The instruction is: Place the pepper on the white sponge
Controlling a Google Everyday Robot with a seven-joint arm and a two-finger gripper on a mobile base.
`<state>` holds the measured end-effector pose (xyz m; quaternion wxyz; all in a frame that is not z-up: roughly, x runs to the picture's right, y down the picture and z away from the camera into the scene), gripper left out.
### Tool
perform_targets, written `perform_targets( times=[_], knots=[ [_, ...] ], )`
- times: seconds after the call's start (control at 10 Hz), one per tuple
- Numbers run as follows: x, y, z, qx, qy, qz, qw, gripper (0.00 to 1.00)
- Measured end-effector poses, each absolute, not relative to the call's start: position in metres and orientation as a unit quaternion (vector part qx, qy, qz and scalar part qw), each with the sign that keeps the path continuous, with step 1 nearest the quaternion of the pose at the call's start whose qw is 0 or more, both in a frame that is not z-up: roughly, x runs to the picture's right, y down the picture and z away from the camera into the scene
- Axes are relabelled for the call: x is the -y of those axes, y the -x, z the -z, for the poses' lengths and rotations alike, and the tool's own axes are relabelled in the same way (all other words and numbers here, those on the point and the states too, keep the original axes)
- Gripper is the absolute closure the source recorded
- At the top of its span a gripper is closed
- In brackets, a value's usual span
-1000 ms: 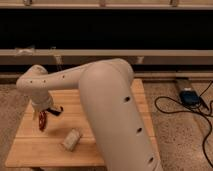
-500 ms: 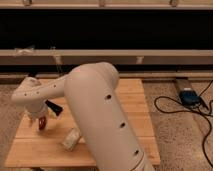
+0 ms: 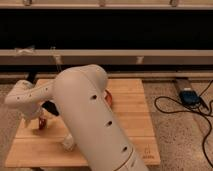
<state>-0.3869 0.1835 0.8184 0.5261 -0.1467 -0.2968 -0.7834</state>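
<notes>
Camera view: fingers point(image 3: 34, 120) beside pepper point(image 3: 42, 123).

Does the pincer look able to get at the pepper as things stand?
Probably yes. The pincer hangs low over the wooden table, at the view's left, right beside the pepper, with nothing visible between them.

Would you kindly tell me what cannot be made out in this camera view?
- White sponge: mostly hidden behind the arm; only an end shows.
- Pepper: small red blur by the gripper over the table's left side; contact unclear.
- Red object behind the arm: half hidden, unidentifiable.
</notes>
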Motion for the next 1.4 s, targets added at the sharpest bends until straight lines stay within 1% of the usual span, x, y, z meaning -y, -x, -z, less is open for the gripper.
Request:
perform_targets(
  times=[0.4, 0.6, 0.7, 0.8, 0.9, 1.0, 1.2, 1.3, 1.4],
  knots=[
    [-0.172, 0.396, -0.837, 0.296, 0.145, 0.783, 0.528, 0.2],
    [-0.177, 0.399, -0.848, 0.296, 0.15, 0.784, 0.524, 0.35],
    [-0.178, 0.397, -0.852, 0.294, 0.154, 0.784, 0.525, 0.45],
    [-0.181, 0.393, -0.857, 0.293, 0.159, 0.784, 0.525, 0.57],
    [-0.181, 0.391, -0.857, 0.293, 0.159, 0.783, 0.525, 0.64],
    [-0.179, 0.386, -0.853, 0.295, 0.158, 0.782, 0.527, 0.75],
    [-0.168, 0.371, -0.83, 0.304, 0.146, 0.774, 0.536, 0.95],
    [-0.161, 0.36, -0.817, 0.308, 0.14, 0.77, 0.541, 0.99],
    [-0.157, 0.348, -0.805, 0.31, 0.136, 0.767, 0.545, 1.0]
  ],
)
